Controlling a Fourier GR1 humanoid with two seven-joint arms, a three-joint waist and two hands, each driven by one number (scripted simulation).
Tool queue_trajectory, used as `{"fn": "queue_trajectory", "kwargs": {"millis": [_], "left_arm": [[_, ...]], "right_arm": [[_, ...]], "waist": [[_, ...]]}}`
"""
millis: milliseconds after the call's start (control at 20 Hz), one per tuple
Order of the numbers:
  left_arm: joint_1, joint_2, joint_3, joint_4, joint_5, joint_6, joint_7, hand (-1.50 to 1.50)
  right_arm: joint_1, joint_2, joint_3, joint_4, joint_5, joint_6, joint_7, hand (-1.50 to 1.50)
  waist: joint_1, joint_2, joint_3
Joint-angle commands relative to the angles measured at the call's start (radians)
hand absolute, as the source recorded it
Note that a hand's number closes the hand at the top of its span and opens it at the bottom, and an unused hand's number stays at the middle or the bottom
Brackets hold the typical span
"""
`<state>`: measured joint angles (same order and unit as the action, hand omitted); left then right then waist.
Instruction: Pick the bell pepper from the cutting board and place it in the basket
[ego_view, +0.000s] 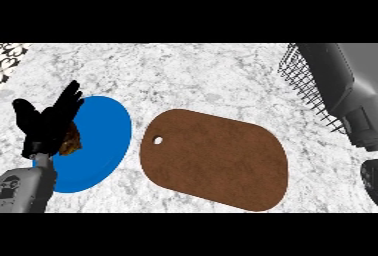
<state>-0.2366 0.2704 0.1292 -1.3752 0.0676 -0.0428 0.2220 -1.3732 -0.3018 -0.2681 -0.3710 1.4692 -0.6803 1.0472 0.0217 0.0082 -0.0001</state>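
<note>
Cutting board is bare; bell pepper not visible, prob. in right hand, out of view by basket right of board. Left hand open, resting left of board. Pepper: light, smooth; grasp around body.

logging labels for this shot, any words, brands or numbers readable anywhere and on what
None can be read.
The left forearm bears a dark mark near the view's lower left corner, too blurred to read.
The brown cutting board, blue plate, wire basket and marble counter show no text.
</note>
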Motion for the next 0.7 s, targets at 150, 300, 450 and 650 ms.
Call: {"fn": "queue_trajectory", "kwargs": {"millis": [150, 300, 450, 650], "left_arm": [[-0.016, -0.004, 0.008, -0.023, 0.005, 0.007, 0.031, 0.0], [0.004, 0.002, 0.009, 0.014, -0.005, -0.002, -0.008, 0.0], [-0.03, -0.004, 0.004, 0.032, -0.01, -0.001, -0.012, 0.0], [0.002, 0.009, 0.019, 0.03, 0.002, -0.027, -0.027, 0.0]], "right_arm": [[0.109, -0.003, -0.042, -0.035, -0.032, -0.13, 0.022, 1.5], [0.139, -0.069, -0.05, -0.031, 0.061, -0.215, 0.186, -1.5], [0.152, -0.052, -0.091, -0.022, 0.029, -0.191, 0.142, -1.5], [0.161, -0.061, -0.119, -0.008, -0.017, -0.205, 0.025, -1.5]], "waist": [[-0.005, -0.003, 0.0], [0.0, 0.004, -0.001], [0.0, 0.004, 0.0], [0.006, 0.003, 0.0]]}}
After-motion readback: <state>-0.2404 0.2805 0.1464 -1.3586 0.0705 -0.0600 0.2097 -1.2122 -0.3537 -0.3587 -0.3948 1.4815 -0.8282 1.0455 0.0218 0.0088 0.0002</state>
